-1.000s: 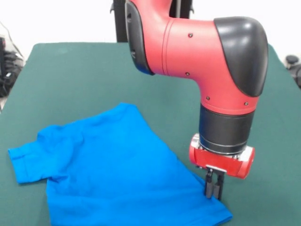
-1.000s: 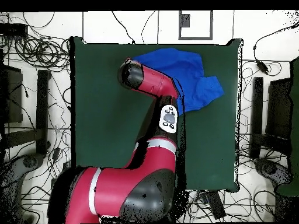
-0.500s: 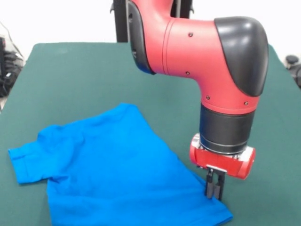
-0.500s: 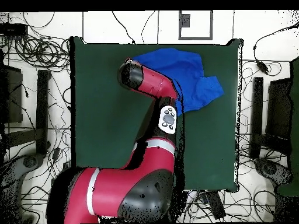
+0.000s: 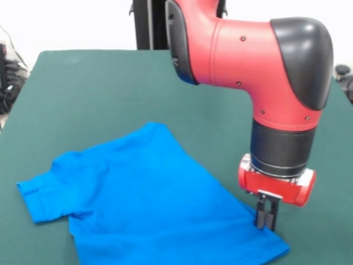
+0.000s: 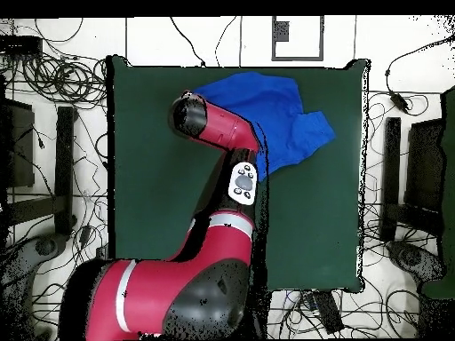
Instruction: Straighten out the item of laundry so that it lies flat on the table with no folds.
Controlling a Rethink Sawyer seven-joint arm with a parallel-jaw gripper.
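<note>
bare table (image 5: 88, 83) all round, T-shirt (image 5: 149, 199) lying low

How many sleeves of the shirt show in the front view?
1: the sleeve sticks out at the blue shirt's left end, flat on the table. The other may be folded under.

Robotics lab: green felt-topped table (image 6: 160, 133) on white tiled floor (image 6: 222, 35), tangled black cables (image 6: 53, 80) along left and right sides, black stands (image 6: 64, 169) flanking table, red Sawyer arm (image 6: 222, 133) mounted at it.
</note>
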